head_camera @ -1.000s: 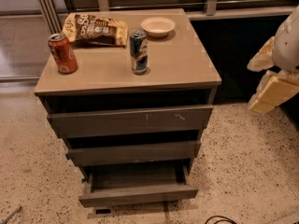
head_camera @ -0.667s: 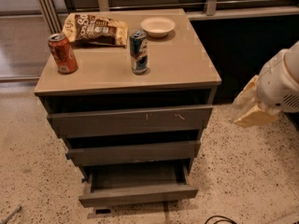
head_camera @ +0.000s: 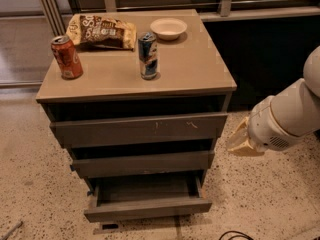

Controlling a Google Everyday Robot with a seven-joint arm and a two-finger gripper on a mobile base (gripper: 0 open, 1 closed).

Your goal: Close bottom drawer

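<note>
Claw [head_camera: 243, 143] hangs right of the cabinet, level with the middle drawer and apart from it; whether it is wide or narrow I cannot tell. Lowest of three, the bottom drawer [head_camera: 147, 209] stands pulled out. On the worktop [head_camera: 195, 74]: a red can [head_camera: 66, 57], a blue can [head_camera: 148, 55], a snack bag [head_camera: 102, 31] with writing I cannot read, a white bowl [head_camera: 169, 28]

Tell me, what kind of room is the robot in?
Probably an office or lab snack corner: a cabinet holds a red can, a chip bag and a bowl, on a speckled floor. The gripper hangs right of the cabinet; the bottom drawer is open.
</note>
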